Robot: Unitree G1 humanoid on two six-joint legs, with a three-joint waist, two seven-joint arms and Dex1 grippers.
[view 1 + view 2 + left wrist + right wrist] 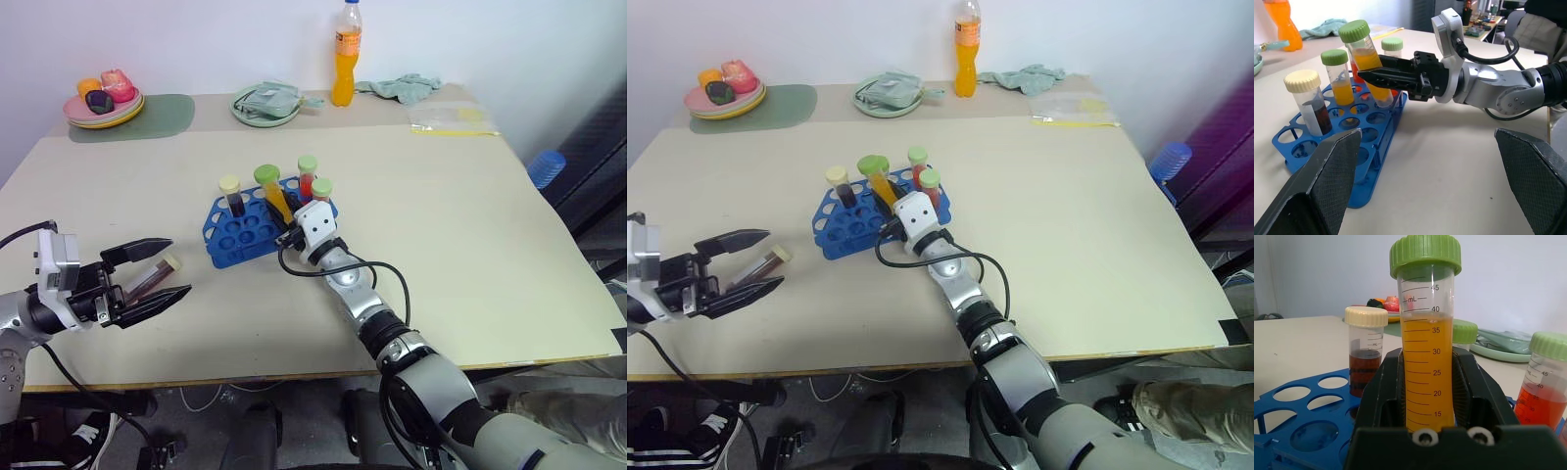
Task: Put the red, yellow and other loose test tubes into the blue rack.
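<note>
right hand (pixel 1382 77): we are pinching the yellow tube (pixel 1427 357) at mid-body, tilted over the blue rack (pixel 233 238), foot not yet seated.
left hand (pixel 157 277): we are holding it spread wide, nothing gripped; a loose dark tube (pixel 154 275) is lying on the bench (pixel 470 245) between its fingers.
handling: rigid plastic, smooth wall, probably slippery; liquid making it bottom-heavy (cap looks screwed on).
grip point: we are judging mid-body below the cap best, leaving the foot free for the hole.
rack: four capped tubes already standing upright.
</note>
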